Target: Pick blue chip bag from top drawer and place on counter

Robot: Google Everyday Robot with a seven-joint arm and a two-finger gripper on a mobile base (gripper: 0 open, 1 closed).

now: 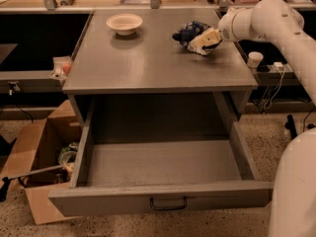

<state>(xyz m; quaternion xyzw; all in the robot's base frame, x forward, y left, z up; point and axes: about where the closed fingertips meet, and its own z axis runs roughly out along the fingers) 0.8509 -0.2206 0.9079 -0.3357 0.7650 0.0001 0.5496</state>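
The blue chip bag point(189, 33) is dark navy and crumpled, at the back right of the gray counter point(148, 63), touching or just above its surface. My gripper point(205, 41) is at the bag's right side, low over the counter, and is open. The white arm reaches in from the right. The top drawer point(163, 164) is pulled fully out below the counter, its gray floor bare. Its dark pull handle point(168, 203) is on the front panel.
A white bowl point(124, 22) sits at the back left of the counter. A brown cardboard box point(37, 157) with items inside stands on the floor left of the drawer. A white cup point(254, 59) stands right of the cabinet. The robot's white body point(296, 181) fills the lower right.
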